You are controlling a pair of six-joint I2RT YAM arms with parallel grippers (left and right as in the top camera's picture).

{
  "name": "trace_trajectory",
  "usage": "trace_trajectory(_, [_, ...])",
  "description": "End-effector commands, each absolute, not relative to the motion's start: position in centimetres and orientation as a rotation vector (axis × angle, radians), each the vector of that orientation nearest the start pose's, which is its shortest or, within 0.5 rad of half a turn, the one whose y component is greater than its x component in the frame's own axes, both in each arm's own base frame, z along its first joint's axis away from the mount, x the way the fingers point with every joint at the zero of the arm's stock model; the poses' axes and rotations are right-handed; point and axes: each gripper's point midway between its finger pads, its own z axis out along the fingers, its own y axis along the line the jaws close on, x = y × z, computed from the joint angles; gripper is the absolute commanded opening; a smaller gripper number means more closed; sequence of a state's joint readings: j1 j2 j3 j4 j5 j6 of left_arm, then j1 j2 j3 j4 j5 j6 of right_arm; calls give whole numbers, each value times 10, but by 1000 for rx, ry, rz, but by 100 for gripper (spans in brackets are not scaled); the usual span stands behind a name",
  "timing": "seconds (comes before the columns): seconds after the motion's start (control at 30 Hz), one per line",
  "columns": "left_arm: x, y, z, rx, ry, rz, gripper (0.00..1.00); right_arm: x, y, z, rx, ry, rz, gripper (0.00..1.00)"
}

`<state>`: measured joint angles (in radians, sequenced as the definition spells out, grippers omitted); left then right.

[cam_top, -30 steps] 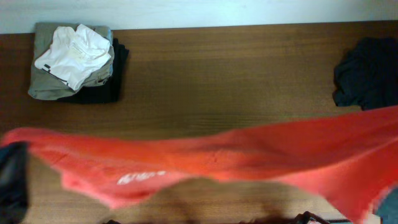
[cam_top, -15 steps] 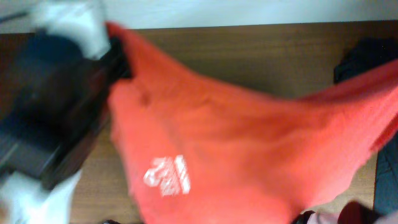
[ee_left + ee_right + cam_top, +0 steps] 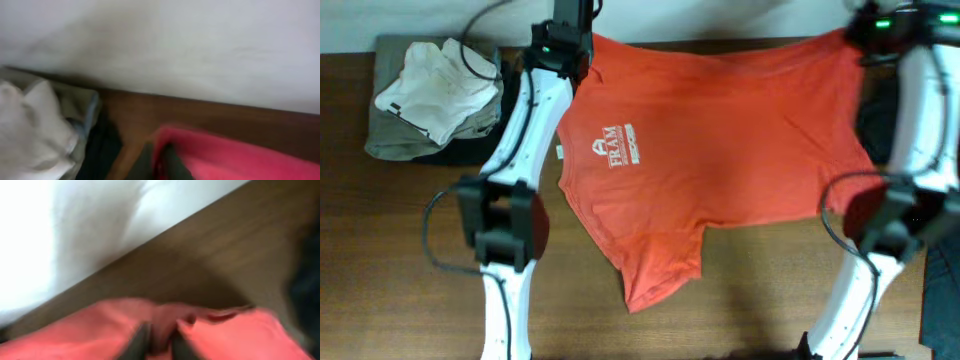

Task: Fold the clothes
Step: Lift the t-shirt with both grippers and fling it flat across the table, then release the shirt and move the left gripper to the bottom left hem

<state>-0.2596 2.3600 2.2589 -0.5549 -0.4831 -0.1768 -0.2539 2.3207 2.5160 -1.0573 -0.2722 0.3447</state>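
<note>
The red-orange T-shirt (image 3: 720,140) is spread out over the table, its back edge up in the air, in the overhead view, white lettering (image 3: 617,145) face up, a small white tag (image 3: 560,152) at its left edge. My left gripper (image 3: 570,30) is shut on the shirt's far left corner by the back edge; the left wrist view shows red cloth (image 3: 235,160) between the fingers (image 3: 162,165). My right gripper (image 3: 865,25) is opening at the far right corner; the right wrist view shows red cloth (image 3: 100,325) between the fingers (image 3: 157,342). A dark navy garment (image 3: 875,120) lies at the far right, mostly hidden behind my right arm.
A stack of folded clothes (image 3: 430,95), white on grey on black, sits at the far left corner, also in the left wrist view (image 3: 35,130). A white wall (image 3: 175,45) runs right behind the table's back edge. Bare brown table (image 3: 740,300) shows in front of the shirt.
Both arms swung the shirt from a hanging band near the front to the back of the table. Its front part now lies on the table with the lettering up, its back edge still up in the air.
</note>
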Motion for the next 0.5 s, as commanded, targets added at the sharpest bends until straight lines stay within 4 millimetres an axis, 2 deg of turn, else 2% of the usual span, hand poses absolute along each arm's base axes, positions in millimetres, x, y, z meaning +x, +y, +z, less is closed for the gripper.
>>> trace_trajectory(0.0, [657, -68, 136, -199, 2178, 326, 99, 605, -64, 174, 539, 2426, 414, 99])
trace_trajectory(0.03, [657, -63, 123, -200, 2201, 339, 99, 607, -58, 155, 540, 2459, 386, 99])
trace_trajectory(0.07, [655, -62, 121, -198, 2212, 345, 99, 606, -58, 151, 547, 2472, 357, 99])
trace_trajectory(0.13, [654, -62, 131, -200, 2206, 342, 99, 602, -60, 155, 557, 2479, 312, 99])
trace_trajectory(0.23, [647, -65, 173, -203, 2166, 320, 99, 588, -64, 185, 548, 2463, 288, 99])
trace_trajectory(0.3, [634, -68, 200, -194, 2165, 315, 99, 577, -67, 205, 524, 2459, 273, 99])
trace_trajectory(0.37, [607, -73, 228, -158, 2211, 302, 99, 558, -77, 228, 541, 2456, 230, 99])
trace_trajectory(0.47, [569, -98, 240, -45, 2336, 154, 99, 531, -88, 250, 582, 2466, 188, 99])
